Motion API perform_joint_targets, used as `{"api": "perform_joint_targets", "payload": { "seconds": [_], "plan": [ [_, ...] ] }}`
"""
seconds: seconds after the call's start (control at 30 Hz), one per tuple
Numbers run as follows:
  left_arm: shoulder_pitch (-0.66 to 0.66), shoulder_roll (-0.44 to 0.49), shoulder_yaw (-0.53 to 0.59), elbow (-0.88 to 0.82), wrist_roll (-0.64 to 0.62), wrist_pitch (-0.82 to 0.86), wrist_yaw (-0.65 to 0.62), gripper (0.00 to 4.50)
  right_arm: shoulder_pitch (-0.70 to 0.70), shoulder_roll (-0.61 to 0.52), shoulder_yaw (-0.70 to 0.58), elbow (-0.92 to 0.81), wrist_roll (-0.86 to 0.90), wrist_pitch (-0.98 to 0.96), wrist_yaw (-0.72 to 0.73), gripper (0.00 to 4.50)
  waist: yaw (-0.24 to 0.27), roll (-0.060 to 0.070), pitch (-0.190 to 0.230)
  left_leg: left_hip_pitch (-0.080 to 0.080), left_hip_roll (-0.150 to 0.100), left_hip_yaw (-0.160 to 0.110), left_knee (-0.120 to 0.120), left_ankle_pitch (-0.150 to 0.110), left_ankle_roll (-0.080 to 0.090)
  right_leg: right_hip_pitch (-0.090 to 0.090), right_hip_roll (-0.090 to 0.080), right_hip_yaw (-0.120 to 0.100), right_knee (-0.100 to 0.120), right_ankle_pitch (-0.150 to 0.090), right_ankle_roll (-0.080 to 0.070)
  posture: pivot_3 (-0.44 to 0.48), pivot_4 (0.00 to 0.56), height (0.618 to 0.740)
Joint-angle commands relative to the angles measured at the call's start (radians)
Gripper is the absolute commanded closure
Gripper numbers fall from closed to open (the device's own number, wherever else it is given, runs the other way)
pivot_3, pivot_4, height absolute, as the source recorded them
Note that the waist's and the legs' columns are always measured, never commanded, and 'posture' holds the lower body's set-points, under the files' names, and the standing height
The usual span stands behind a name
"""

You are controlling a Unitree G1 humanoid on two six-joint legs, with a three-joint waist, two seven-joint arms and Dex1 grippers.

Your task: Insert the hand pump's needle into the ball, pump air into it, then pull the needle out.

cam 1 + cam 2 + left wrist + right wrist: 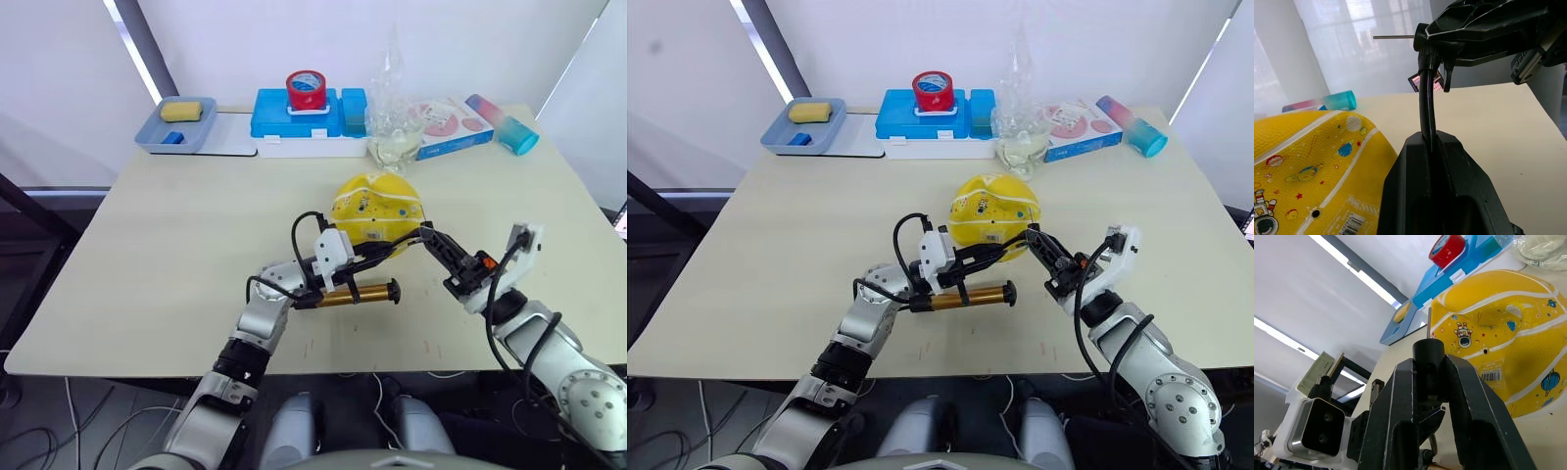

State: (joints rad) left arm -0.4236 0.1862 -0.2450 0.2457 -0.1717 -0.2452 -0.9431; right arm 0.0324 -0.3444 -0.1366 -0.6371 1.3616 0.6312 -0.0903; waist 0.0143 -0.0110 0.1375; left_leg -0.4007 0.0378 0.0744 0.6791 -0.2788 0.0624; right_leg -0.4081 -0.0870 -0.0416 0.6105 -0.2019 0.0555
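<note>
Near the table's middle, beside the ball (378,209), the right claw (431,238) pinches the needle (1393,36) and the left claw (364,258) pinches the hand pump's (358,293) hose; insertion pending: align needle with valve.

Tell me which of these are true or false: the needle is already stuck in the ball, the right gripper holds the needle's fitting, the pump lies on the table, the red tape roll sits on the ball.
1. The needle is in the ball. False: it points into open air.
2. The right gripper clamps the needle's black fitting. True.
3. The hand pump lies on the table. True.
4. The red tape roll sits on the ball. False: it rests on the blue box.
</note>
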Motion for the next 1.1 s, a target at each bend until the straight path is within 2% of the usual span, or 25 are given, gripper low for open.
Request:
{"api": "perform_joint_targets", "payload": {
  "seconds": [0.03,0.1,0.13,0.23,0.27,0.3,0.47,0.73,1.0,1.1],
  "plan": [
    [-0.009,0.012,-0.009,-0.038,-0.041,0.054,-0.046,3.47,0.002,-0.063,-0.022,-0.036,-0.057,0.001,0.047,4.23,0.000,0.000,0.000,0.000,0.000,0.000,0.000,0.000,0.000,0.000,0.000,0.000,0.000,0.000,0.000,0.000,0.150,0.737],
    [-0.011,0.026,-0.005,-0.052,-0.063,0.094,-0.077,2.43,0.009,-0.110,-0.029,-0.041,-0.092,0.008,0.079,4.23,0.000,0.000,0.000,0.000,0.000,0.000,0.000,0.000,0.000,0.000,0.000,0.000,0.000,0.000,0.000,0.000,0.150,0.737],
    [-0.015,0.030,-0.001,-0.054,-0.067,0.104,-0.081,2.19,0.011,-0.127,-0.038,-0.042,-0.091,0.008,0.090,4.23,0.000,0.000,0.000,0.000,0.000,0.000,0.000,0.000,0.000,0.000,0.000,0.000,0.000,0.000,0.000,0.000,0.150,0.737],
    [-0.033,0.041,0.022,-0.059,-0.084,0.125,-0.086,0.92,0.027,-0.206,-0.075,-0.044,-0.092,0.030,0.139,4.23,0.001,0.000,0.000,-0.001,0.000,0.000,0.000,0.000,0.000,-0.001,0.000,0.000,0.000,0.000,0.000,0.000,0.150,0.737],
    [-0.037,0.044,0.027,-0.060,-0.089,0.131,-0.088,0.37,0.034,-0.227,-0.083,-0.043,-0.089,0.037,0.152,4.23,0.001,0.000,0.000,-0.001,0.000,0.000,0.000,0.000,0.000,-0.001,0.000,0.000,0.000,0.000,0.000,0.000,0.150,0.737],
    [-0.045,0.047,0.038,-0.060,-0.097,0.141,-0.087,0.09,0.041,-0.250,-0.099,-0.042,-0.078,0.047,0.160,4.23,0.001,0.000,0.000,-0.001,0.000,0.000,0.000,0.000,0.000,-0.001,0.000,0.000,0.000,0.000,0.000,0.000,0.150,0.737],
    [-0.101,0.067,0.088,-0.031,-0.108,0.162,-0.065,0.03,0.076,-0.393,-0.177,-0.043,-0.078,0.097,0.228,4.23,0.001,-0.001,0.000,-0.001,0.000,0.000,0.000,0.000,0.000,-0.001,0.000,0.000,0.000,0.000,0.000,0.000,0.150,0.737],
    [-0.286,0.099,0.169,0.167,-0.076,0.191,0.019,0.03,0.147,-0.593,-0.318,-0.052,-0.083,0.180,0.379,4.23,0.003,-0.003,0.002,-0.002,-0.001,-0.001,0.001,0.000,0.000,-0.001,0.001,0.000,-0.001,0.000,0.000,0.000,0.150,0.737],
    [-0.420,0.121,0.159,0.332,-0.011,0.246,0.041,0.03,0.163,-0.627,-0.342,-0.064,-0.154,0.188,0.446,4.23,0.004,-0.008,0.005,-0.003,-0.001,-0.002,0.001,0.000,0.000,-0.001,0.001,0.000,-0.002,0.002,0.004,0.000,0.150,0.737],
    [-0.493,0.109,0.153,0.447,0.030,0.224,0.060,0.03,0.176,-0.622,-0.338,-0.075,-0.221,0.174,0.473,4.23,0.006,-0.008,0.005,-0.005,-0.002,-0.002,0.002,0.000,0.000,-0.001,0.001,-0.001,-0.002,0.002,0.004,0.000,0.150,0.737]
  ]
}}
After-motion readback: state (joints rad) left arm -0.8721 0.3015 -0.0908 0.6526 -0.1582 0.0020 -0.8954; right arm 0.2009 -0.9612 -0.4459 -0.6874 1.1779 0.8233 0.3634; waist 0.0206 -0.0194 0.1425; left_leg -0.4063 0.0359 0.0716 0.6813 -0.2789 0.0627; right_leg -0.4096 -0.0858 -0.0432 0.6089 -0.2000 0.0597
